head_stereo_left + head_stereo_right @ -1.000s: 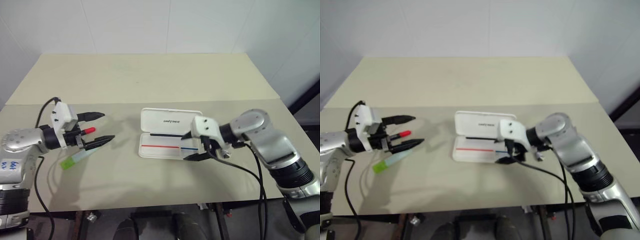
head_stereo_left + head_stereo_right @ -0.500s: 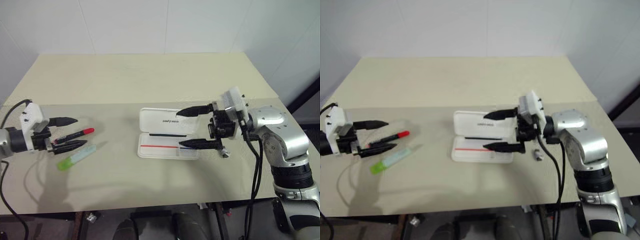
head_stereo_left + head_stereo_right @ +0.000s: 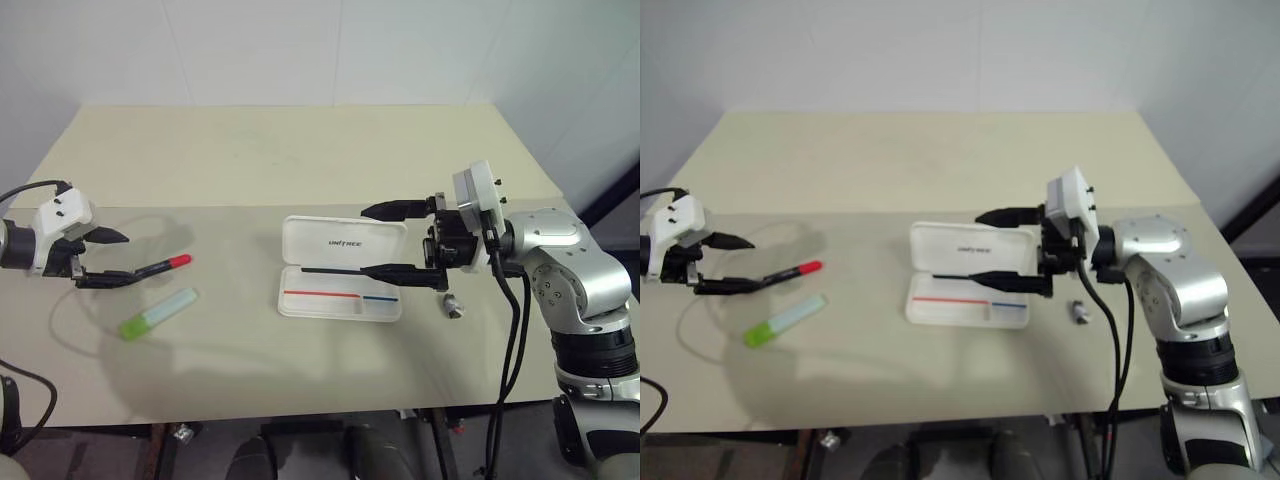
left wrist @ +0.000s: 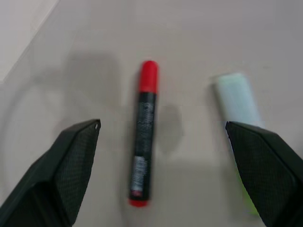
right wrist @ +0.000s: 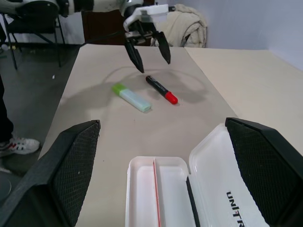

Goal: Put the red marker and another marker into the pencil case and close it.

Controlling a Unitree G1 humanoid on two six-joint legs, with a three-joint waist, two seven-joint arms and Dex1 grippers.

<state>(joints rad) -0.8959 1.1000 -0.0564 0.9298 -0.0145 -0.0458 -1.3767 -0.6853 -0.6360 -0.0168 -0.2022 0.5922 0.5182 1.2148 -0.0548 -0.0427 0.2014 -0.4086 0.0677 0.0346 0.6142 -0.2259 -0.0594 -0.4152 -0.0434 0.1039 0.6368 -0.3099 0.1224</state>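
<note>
Lay open on the bench (image 3: 300,160): the pencil case (image 3: 340,278), white, lid flat back with dark logo text upward, tray toward the near edge showing a thin red-and-blue stripe

Hovered high over the case's right end: right gripper (image 3: 388,241), pointing toward the robot's left, black fingers spread wide, nothing between them; one finger above the lid's far edge, the other along the line between lid and tray

Sat just right of the case: a small grey object (image 3: 453,305), apart from it, too small to identify

Rested well to the left of the case: the red marker (image 3: 158,266), slim black body, red cap end toward the case, flat on the bench

Lay just beside the red marker, toward the near edge, not touching: another marker (image 3: 157,314), pale mint body with lime-green cap at its left end

Hung at the far left: left gripper (image 3: 108,257), fingers held wide apart, empty, tips at the red marker's black tail end; contact could not be told

Seen along the left gripper's fingers: red marker (image 4: 144,133) between the two tips, mint highlighter (image 4: 236,101) close by one finger
</note>
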